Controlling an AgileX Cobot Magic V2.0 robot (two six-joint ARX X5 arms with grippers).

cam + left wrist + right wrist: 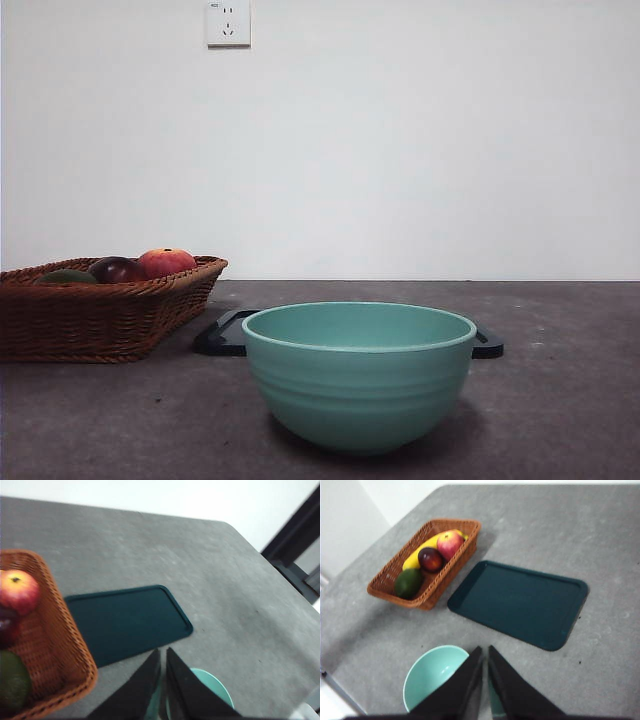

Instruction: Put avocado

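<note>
Jaws of the left gripper (163,680) stand nearly together with only a thin slit between them and nothing held; that arm hangs high above the table (200,570), tilted down over the mint-green bowl (212,687), with the dark teal tray (125,620) beyond its tips and the wicker basket (75,650) off to one side. The right gripper (485,677) is likewise pinched to a narrow gap, empty, held high and looking down on the same bowl just under its jaws. Neither arm shows in the front view. Outward from the grippers, the bowl sits nearest on the grey table, empty, with the flat tray lying just behind it, also bare. To the far left stands the basket, close beside the tray's left edge. In it lies the avocado (408,582), dull dark green, at the basket's near end. Next to it sits a dark maroon fruit (431,558), then a red-orange fruit (449,544), with a yellow banana (420,553) along the basket's side wall.
</note>
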